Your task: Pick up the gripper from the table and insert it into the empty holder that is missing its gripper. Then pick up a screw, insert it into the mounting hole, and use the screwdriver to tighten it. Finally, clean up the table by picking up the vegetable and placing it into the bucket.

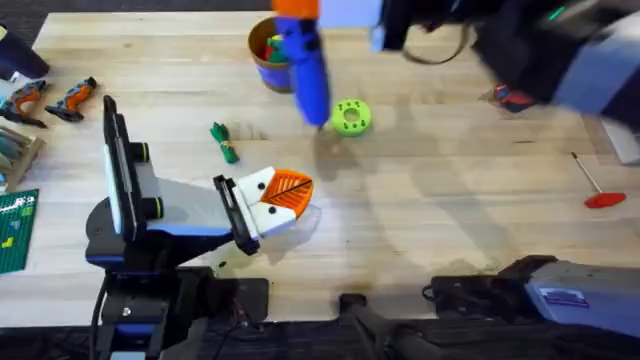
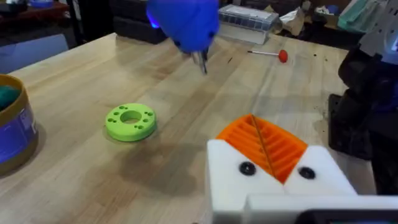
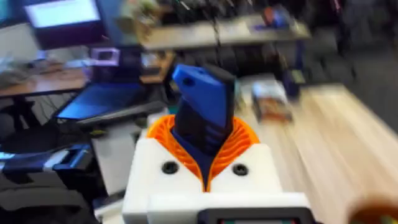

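While the right gripper (image 3: 205, 165) clamps the screwdriver (image 3: 202, 115), its bit hangs in the air to the side of the lime-green disc (image 1: 350, 117). Left gripper (image 2: 273, 155) fingers look pressed together, apparently empty; the vegetable (image 1: 224, 142) lies beside them.

One screwdriver (image 1: 308, 75), one bucket (image 1: 266, 62), one vegetable (image 1: 224, 142)

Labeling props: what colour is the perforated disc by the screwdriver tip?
Lime green disc, clearest in the left wrist view.

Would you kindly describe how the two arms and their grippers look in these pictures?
Both grippers have white finger mounts with black screws and orange ribbed pads: the left gripper and the right gripper. The left arm is black and grey-white with yellow-green joint markings; the right arm looks dark and grey.
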Robot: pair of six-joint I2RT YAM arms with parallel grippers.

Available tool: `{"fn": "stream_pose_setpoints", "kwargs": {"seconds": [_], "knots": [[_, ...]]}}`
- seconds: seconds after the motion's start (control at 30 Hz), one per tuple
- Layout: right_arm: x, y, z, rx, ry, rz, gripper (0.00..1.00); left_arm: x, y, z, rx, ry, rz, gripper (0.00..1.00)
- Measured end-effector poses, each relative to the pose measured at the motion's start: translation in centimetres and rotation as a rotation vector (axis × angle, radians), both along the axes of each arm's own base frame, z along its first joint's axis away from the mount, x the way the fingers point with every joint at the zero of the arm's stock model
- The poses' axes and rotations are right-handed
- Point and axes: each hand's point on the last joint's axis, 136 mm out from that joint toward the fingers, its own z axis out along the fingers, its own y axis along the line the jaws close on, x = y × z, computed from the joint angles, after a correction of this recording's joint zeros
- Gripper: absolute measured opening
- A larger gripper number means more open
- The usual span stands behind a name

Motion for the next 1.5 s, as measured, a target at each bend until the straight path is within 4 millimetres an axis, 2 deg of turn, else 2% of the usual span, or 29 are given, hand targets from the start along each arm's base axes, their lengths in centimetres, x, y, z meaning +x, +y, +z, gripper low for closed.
{"fn": "stream_pose_setpoints", "kwargs": {"seconds": [0.17, 0.33, 0.47, 0.63, 0.83, 0.87, 1.13, 1.27, 1.3, 1.33, 1.5], "knots": [[4.5, -4.8, -2.1, -0.167, 0.151, -0.2, 0.027, 0.0, 0.0, 0.0, 0.0, 0.0, 0.0, 0.004], [7.1, -10.5, -4.9, -0.38, 0.239, -0.434, 0.027, 0.0, 0.0, 0.0, 0.0, 0.0, 0.0, 0.004], [7.9, -15.0, -8.3, -0.609, 0.228, -0.589, 0.027, 0.0, 0.0, 0.0, 0.0, 0.0, 0.0, 0.004], [6.8, -19.8, -13.0, -0.987, 0.145, -0.634, 0.027, 0.0, 0.0, 0.0, 0.002, -0.004, 0.001, 0.004], [6.7, -24.2, -17.6, -1.318, 0.059, -0.537, 0.027, 0.0, 0.0, 0.0, 0.004, -0.008, 0.0, 0.004], [6.8, -25.5, -20.0, -1.414, 0.051, -0.442, 0.027, 0.0, 0.0, 0.0, 0.004, -0.008, 0.0, 0.004], [7.4, -27.0, -27.8, -1.582, 0.047, -0.159, 0.027, 0.0, 0.0, 0.0, 0.004, -0.007, 0.0, 0.004], [7.2, -27.5, -30.4, -1.629, 0.06, -0.07, 0.027, 0.0, 0.0, 0.0, 0.004, -0.007, 0.0, 0.004], [7.2, -27.6, -30.7, -1.635, 0.063, -0.06, 0.053, 0.0, 0.0, 0.0, 0.004, -0.008, 0.0, 0.004], [7.1, -27.7, -30.9, -1.64, 0.063, -0.05, 0.17, 0.0, 0.0, 0.0, 0.004, -0.008, 0.0, 0.004], [7.4, -28.0, -30.5, -1.66, 0.041, -0.053, 0.872, 0.0, 0.0, 0.0, 0.004, -0.008, 0.0, 0.004]]}}
